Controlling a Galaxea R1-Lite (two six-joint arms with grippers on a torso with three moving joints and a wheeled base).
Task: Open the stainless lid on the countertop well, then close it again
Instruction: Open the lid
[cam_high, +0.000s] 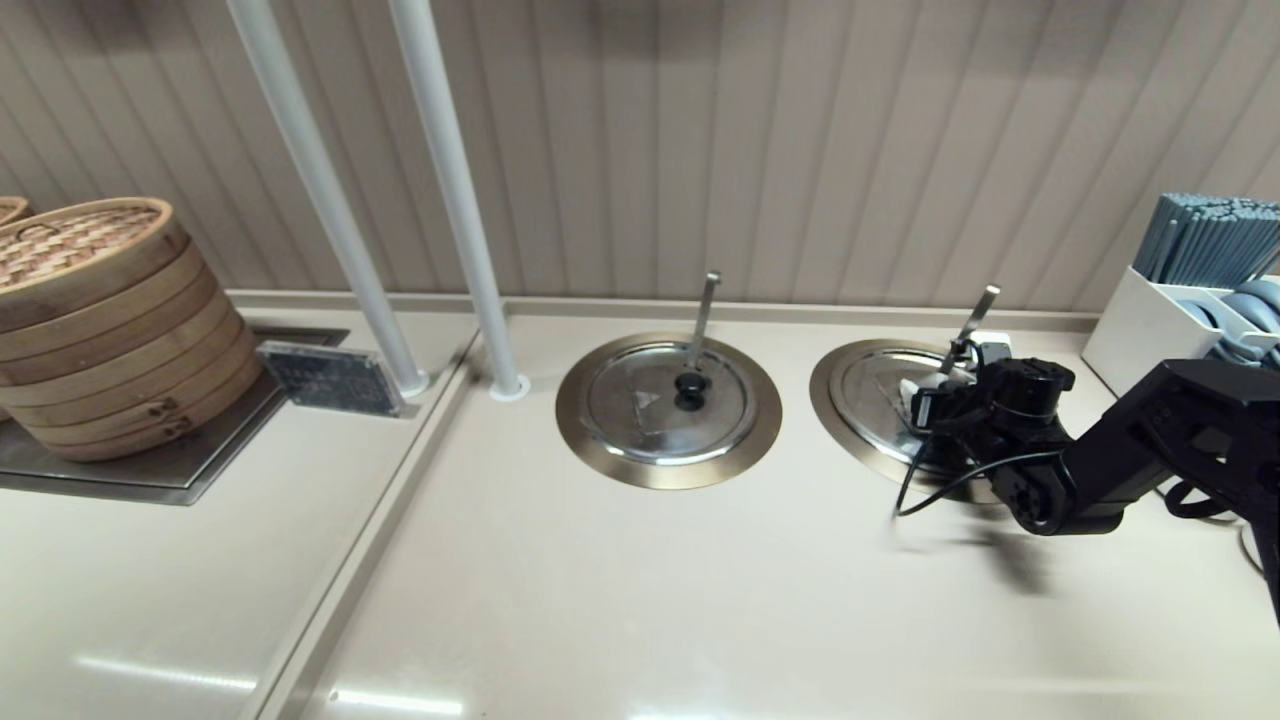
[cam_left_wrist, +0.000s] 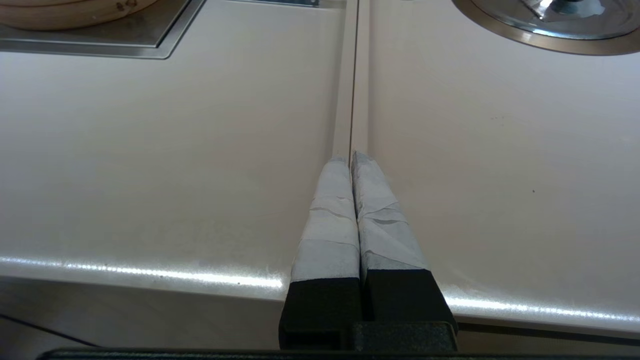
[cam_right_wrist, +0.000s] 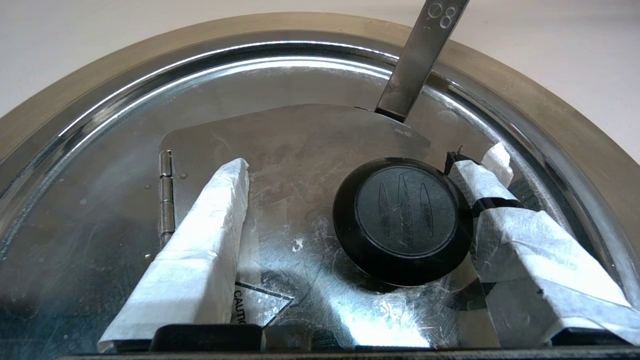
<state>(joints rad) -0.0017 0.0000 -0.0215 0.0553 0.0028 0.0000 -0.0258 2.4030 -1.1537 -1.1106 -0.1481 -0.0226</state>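
Observation:
The stainless lid (cam_high: 875, 385) lies flat in the countertop well, whose bronze rim (cam_high: 830, 400) sits at the right of the counter. In the right wrist view the lid (cam_right_wrist: 300, 130) shows its large hinged wedge panel and the black knob (cam_right_wrist: 405, 215). My right gripper (cam_right_wrist: 360, 170) is open and straddles the knob: one taped finger (cam_right_wrist: 500, 220) touches the knob's side, the other stands well apart. In the head view this gripper (cam_high: 935, 395) covers the lid's near right part. My left gripper (cam_left_wrist: 351, 157) is shut on nothing above the counter seam.
A ladle handle (cam_right_wrist: 420, 55) sticks up through the lid's notch. The twin lid (cam_high: 650, 410) with a small triangle sits in the middle well. Bamboo steamers (cam_high: 100, 320) stand at the left, two white poles (cam_high: 450, 190) behind, a utensil box (cam_high: 1190, 290) at the far right.

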